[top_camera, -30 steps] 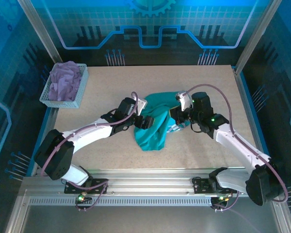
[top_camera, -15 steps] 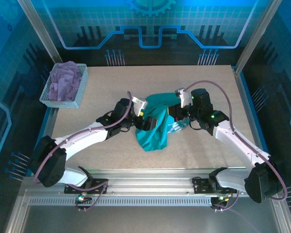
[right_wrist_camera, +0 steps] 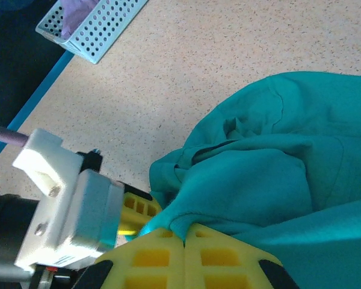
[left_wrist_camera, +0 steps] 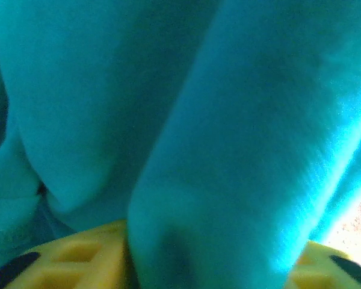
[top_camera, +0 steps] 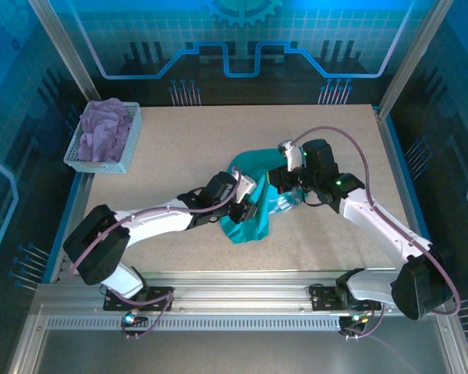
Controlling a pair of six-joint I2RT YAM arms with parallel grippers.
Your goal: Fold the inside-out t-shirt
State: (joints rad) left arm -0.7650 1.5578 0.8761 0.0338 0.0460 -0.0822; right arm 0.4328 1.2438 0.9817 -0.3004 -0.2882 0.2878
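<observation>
The table (top_camera: 179,148) is a pale, speckled beige board, matte and flat. It sits inside a booth with aluminium posts and glossy blue-lit walls that carry a grid pattern, angular line graphics and a gear emblem at the far side. A ribbed aluminium rail runs along the near edge, where both arms are bolted.

At the far left corner stands a light blue plastic basket (top_camera: 129,148) with perforated walls, and a crumpled lavender cloth (top_camera: 105,128) is heaped inside it.

The left arm, white shell with a purple cable, reaches toward the middle of the table. The left gripper (top_camera: 246,209) is buried in the t-shirt (top_camera: 249,227), and in the left wrist view its yellow latticed fingers (left_wrist_camera: 78,259) stand apart with a thick rounded fold of cloth filling the gap between them.

The t-shirt lies bunched in a soft teal heap at the table's centre, between the two grippers. Its weave is fine and faintly ribbed.

From the right, the right gripper (top_camera: 285,193) meets the shirt's far side. In the right wrist view its yellow fingers (right_wrist_camera: 162,256) are pressed together, with an edge of teal cloth pinched in the seam between them.
</observation>
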